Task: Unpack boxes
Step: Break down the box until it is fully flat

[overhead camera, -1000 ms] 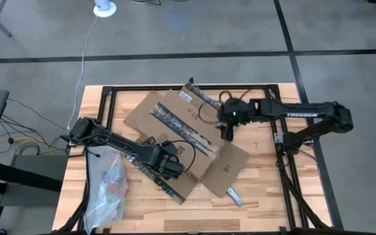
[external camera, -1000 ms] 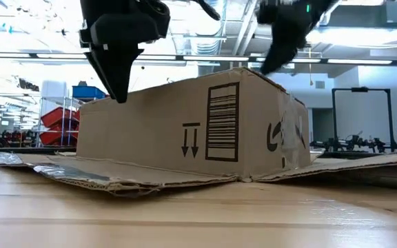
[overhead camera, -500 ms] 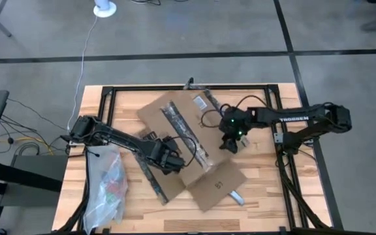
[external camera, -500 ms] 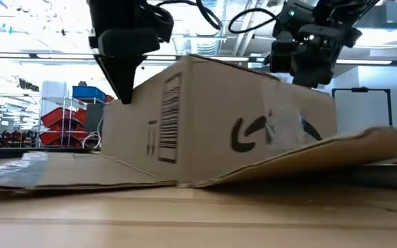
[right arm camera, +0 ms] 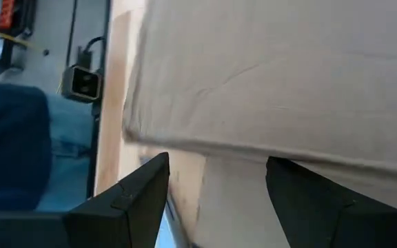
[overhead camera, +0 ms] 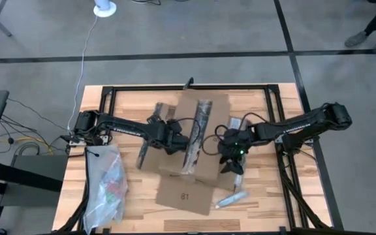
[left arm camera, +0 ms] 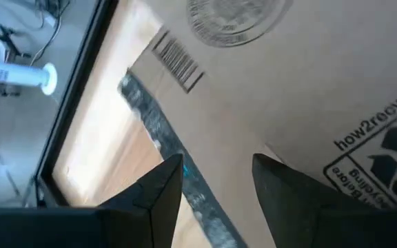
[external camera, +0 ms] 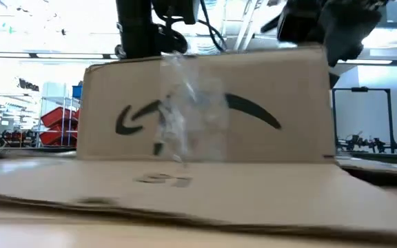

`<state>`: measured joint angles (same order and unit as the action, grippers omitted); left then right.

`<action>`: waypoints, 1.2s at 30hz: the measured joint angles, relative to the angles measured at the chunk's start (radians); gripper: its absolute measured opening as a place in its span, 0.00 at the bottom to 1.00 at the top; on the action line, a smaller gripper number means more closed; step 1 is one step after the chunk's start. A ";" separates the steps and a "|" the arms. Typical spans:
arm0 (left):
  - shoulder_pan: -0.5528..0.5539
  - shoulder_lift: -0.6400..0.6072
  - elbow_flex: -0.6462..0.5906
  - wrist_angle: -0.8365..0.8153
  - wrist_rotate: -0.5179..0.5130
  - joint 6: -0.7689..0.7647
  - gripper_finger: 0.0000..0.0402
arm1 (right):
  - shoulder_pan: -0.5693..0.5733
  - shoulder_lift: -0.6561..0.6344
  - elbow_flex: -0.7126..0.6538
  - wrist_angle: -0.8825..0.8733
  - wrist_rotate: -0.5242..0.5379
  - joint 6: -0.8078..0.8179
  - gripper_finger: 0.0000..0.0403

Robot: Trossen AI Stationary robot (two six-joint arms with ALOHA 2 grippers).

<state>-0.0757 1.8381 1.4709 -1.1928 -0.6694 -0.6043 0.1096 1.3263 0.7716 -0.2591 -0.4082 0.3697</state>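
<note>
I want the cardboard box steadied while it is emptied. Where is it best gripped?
Probably by its two upright side walls: the cardboard box stands on splayed flaps, the left gripper and right gripper already flank it, so each could press a wall from the side.

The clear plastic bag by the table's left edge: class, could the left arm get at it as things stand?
Probably yes. The clear plastic bag lies uncovered beside the left arm, whose left gripper sits at the cardboard box.

Grey floor [overhead camera: 175,32] crossed by dark lines.
</note>
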 joint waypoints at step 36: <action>-0.373 0.001 0.075 0.125 0.347 -0.203 0.41 | -0.686 0.089 0.106 -0.189 0.053 -0.434 0.55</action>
<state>-0.4484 1.8389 1.5459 -1.0680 -0.3219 -0.8076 -0.5763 1.4154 0.8780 -0.4479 -0.3551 -0.0648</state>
